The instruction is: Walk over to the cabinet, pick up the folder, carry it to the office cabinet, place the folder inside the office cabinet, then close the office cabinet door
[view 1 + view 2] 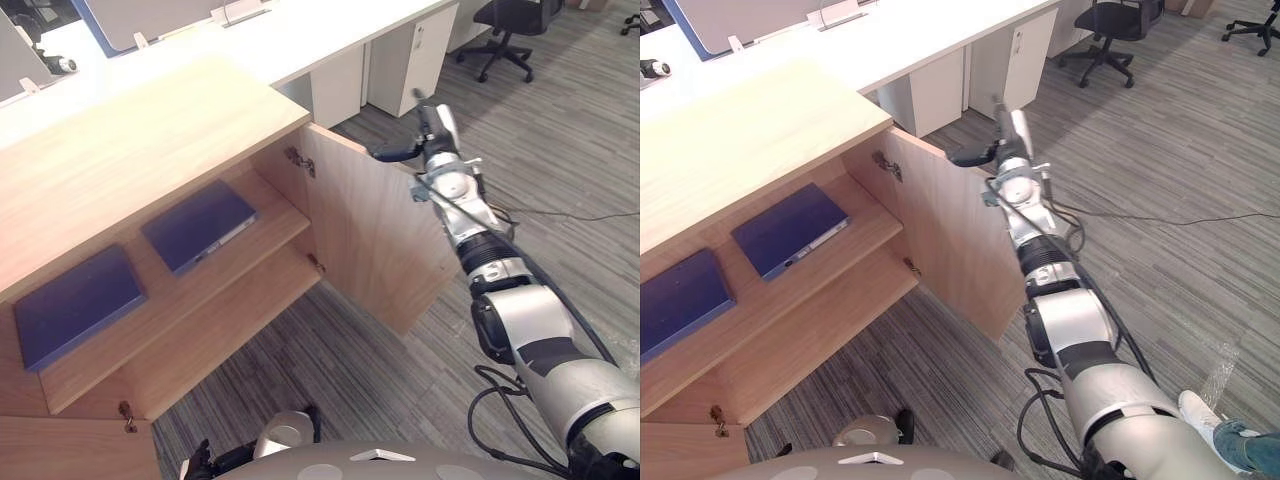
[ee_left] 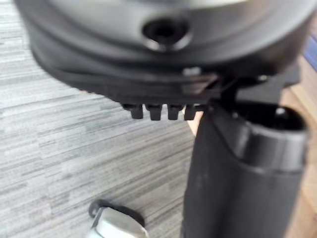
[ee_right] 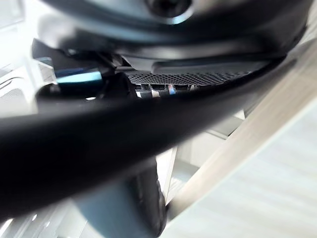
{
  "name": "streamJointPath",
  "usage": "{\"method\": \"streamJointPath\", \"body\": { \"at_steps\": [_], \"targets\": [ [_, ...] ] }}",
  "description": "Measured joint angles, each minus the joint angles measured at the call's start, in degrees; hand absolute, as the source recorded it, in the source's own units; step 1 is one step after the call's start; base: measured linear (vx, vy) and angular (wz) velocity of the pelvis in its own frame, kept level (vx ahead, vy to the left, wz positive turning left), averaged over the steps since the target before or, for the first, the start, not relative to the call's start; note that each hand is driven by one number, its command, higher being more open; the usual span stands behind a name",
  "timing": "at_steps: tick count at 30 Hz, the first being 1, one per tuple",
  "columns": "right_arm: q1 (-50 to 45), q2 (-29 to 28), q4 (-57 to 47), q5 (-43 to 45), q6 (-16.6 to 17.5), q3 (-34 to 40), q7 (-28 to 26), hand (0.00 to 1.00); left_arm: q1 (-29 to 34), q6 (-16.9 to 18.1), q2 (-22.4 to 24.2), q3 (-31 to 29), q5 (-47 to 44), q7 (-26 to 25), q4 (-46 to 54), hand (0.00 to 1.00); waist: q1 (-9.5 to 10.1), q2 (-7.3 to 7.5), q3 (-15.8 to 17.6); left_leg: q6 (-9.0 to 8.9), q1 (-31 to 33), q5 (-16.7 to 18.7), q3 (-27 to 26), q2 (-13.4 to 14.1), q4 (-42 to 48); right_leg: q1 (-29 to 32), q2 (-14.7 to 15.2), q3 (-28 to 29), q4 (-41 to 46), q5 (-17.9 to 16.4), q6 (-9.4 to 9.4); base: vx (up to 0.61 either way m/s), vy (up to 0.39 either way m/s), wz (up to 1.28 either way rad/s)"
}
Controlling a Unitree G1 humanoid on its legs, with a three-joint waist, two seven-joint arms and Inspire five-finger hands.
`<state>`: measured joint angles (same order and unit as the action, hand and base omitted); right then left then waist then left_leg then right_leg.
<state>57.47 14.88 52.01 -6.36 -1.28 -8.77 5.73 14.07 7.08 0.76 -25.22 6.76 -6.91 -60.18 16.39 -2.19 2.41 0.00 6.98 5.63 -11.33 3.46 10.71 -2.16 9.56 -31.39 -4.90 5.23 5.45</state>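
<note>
- Folder (image 1: 198, 225) lay flat on the upper shelf (image 1: 282, 226) inside the cabinet (image 1: 130, 140), dark blue w/ a pale strip along one edge. A second folder (image 1: 75, 303), same colour, lay well apart on that shelf, further toward the robot's left. Cldn't tell which was the task's own.
- Handling, by the look: thin, flat, light, fairly stiff, cover prob. smooth and a bit slippery. Best taken by the edge facing the shelf front, pinched top and bottom, not from above.
- Both were well inside, so nothing seemed to block the door's swing.
- Door (image 1: 375, 230) stood wide open, hinged at the cabinet's right side.
- Right hand (image 1: 430, 128) was up by the door's outer top corner, open, fingers straight, thumb out toward the edge. Contact cldn't be made out.
- Judged step: closing the door, likely a flat push on its outer face.
- Left hand (image 2: 163, 91) hung low over the carpet, holding nothing seen; open or closed cldn't be told.
</note>
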Motion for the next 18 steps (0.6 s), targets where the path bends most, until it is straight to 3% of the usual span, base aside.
{"method": "streamJointPath", "body": {
  "at_steps": [2,5,10,18],
  "targets": [
    [0.2,-1.2,0.0,-0.1,0.0,-4.1,-2.9,1.0,-0.1,0.0,0.2,0.0,-0.4,0.0,0.2,1.0,0.17,0.18,-0.1,-0.3,-0.4,-0.2,-0.4,0.4,-0.3,-0.1,-0.3,0.1,0.0,-0.3,-0.39,-0.01,-0.013,-0.09],
    [0.2,-3.5,-0.1,0.1,-0.2,-4.3,-5.4,1.0,0.0,-0.1,0.4,-0.1,-0.6,-0.1,1.3,1.0,0.05,0.61,-0.3,-1.09,-0.9,-0.8,-1.0,1.3,-1.1,-0.1,-1.0,0.1,0.0,-0.8,-1.06,-0.03,-0.03,-0.07],
    [-0.4,-7.0,-0.3,1.2,-0.7,-3.8,-5.7,1.0,0.2,-0.5,0.5,-0.4,-2.4,-0.3,2.2,1.0,-0.77,1.46,-0.9,-2.18,-1.7,-1.5,-2.4,2.9,-1.9,-0.2,-2.4,0.0,0.0,-2.0,-2.44,-0.02,-0.048,-0.05],
    [-5.7,-8.3,-5.8,6.9,-1.9,-2.9,-4.2,1.0,1.4,-0.8,0.5,-1.3,-4.2,-0.7,2.7,1.0,-2.37,2.41,-1.7,-2.44,-1.7,-1.6,-4.3,3.7,-2.0,0.0,-2.8,-0.4,0.0,-2.3,-2.42,0.02,0.01,-0.02]
  ]
}}
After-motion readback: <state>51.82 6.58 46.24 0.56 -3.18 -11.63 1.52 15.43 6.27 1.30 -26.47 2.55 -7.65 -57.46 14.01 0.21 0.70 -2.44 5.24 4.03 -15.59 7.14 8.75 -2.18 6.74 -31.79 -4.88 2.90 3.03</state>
